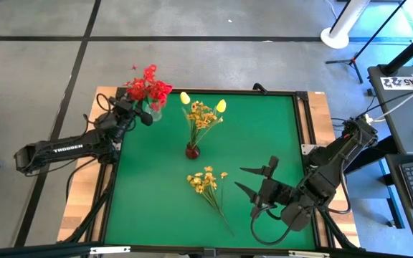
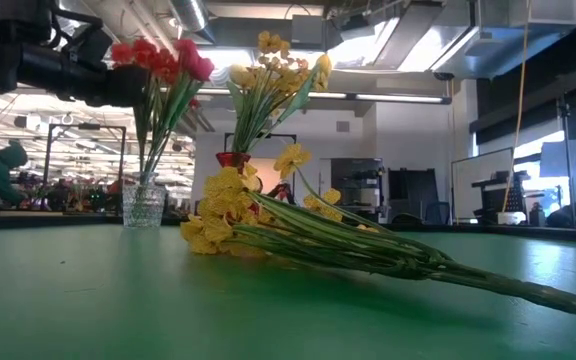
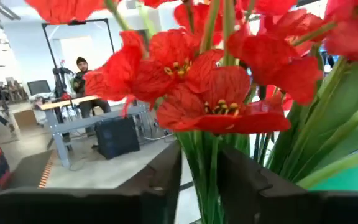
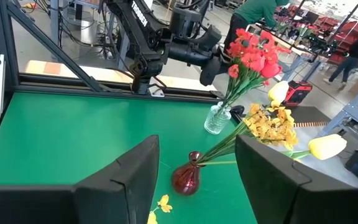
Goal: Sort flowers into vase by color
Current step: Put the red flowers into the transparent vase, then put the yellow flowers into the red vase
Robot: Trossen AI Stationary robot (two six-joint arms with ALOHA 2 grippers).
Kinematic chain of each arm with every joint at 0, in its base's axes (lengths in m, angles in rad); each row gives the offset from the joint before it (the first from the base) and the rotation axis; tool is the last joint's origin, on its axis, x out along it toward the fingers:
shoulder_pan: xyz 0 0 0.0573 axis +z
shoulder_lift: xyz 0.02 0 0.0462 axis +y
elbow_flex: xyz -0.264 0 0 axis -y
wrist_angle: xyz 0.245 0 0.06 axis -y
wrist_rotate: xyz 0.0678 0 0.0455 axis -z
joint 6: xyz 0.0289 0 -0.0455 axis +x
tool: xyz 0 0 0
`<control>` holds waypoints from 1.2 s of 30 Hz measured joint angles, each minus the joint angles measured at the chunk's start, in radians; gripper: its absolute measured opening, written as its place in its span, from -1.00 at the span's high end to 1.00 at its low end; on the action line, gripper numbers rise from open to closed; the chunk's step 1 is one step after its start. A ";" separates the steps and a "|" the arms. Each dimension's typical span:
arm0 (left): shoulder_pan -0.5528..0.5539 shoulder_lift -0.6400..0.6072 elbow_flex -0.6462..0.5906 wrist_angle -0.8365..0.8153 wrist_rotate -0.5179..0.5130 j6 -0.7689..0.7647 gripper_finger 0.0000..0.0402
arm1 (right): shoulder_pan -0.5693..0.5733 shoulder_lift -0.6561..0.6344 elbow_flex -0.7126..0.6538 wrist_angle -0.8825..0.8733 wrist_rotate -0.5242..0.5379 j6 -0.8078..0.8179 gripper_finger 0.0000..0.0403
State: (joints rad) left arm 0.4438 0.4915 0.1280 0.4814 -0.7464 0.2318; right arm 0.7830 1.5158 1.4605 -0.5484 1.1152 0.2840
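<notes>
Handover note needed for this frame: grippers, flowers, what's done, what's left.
Left gripper: at the red flowers in the clear glass vase, fingers around the stems; grip unclear.
Right gripper: open, empty, near the table's right edge.
Done: reds in the glass vase; yellow flowers in the small red vase.
Left: one yellow spray lying on the green mat.

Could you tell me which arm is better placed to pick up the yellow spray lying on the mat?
The right. Its open gripper is held high but nearer the yellow spray, while the left gripper is far off at the red flowers in the clear vase.
</notes>
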 joint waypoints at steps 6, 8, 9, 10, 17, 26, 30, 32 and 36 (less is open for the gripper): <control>-0.020 -0.001 0.000 -0.081 -0.043 -0.036 0.20 | 0.000 0.000 0.000 0.000 0.000 0.004 -0.05; -0.034 -0.001 0.000 -0.118 -0.087 -0.036 0.08 | 0.000 0.000 0.000 0.000 0.000 0.005 -0.05; -0.040 -0.001 0.000 -0.132 -0.113 -0.036 0.03 | 0.000 0.000 0.000 0.000 0.000 0.005 -0.05; -0.048 -0.001 0.000 -0.144 -0.141 -0.036 -0.02 | 0.000 0.000 0.000 0.000 0.000 0.005 -0.05; -0.121 -0.001 0.000 -0.202 -0.311 -0.037 -0.27 | 0.000 0.000 0.000 0.000 0.000 0.014 -0.05; -0.287 -0.001 0.000 -0.344 -0.463 -0.182 -0.32 | 0.000 0.000 0.000 -0.002 0.000 0.026 -0.05; -0.377 -0.001 0.000 -0.390 -0.457 -0.327 -0.32 | 0.000 0.000 0.000 -0.001 -0.001 0.026 -0.05; -0.420 -0.001 0.000 -0.436 -0.439 -0.428 -0.32 | 0.000 0.000 0.000 -0.001 -0.001 0.027 -0.05; -0.482 -0.001 0.000 -0.609 -0.416 -0.639 -0.32 | 0.000 0.000 0.000 -0.001 -0.027 0.029 -0.05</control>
State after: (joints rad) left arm -0.0380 0.4904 0.1284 -0.1271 -1.1622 -0.4067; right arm 0.7830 1.5158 1.4605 -0.5499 1.0880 0.3133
